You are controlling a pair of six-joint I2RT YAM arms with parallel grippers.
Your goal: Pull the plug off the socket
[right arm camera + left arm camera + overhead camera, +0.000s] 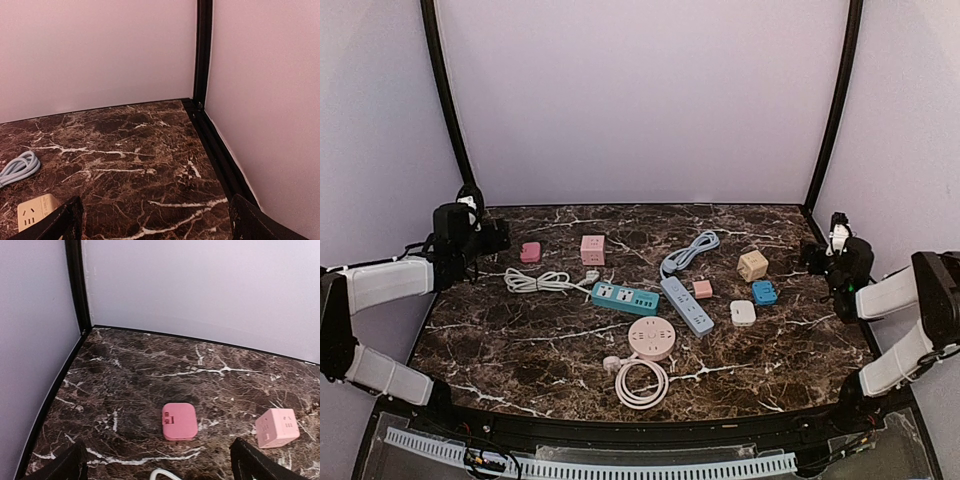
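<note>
By the left edge of the table [520, 350] the left gripper [492, 238] hangs with its fingers wide apart, holding nothing. Nearer the middle a white cable [533, 282] runs to a plug [591, 273] at the left end of the teal strip [625, 297]; it looks loose there, though I can't be sure. Far right, the right gripper [817, 257] gapes empty too. Nothing's begun, I'd say. Next, one arm should pin the socket while the other pinches the plug in it.
</note>
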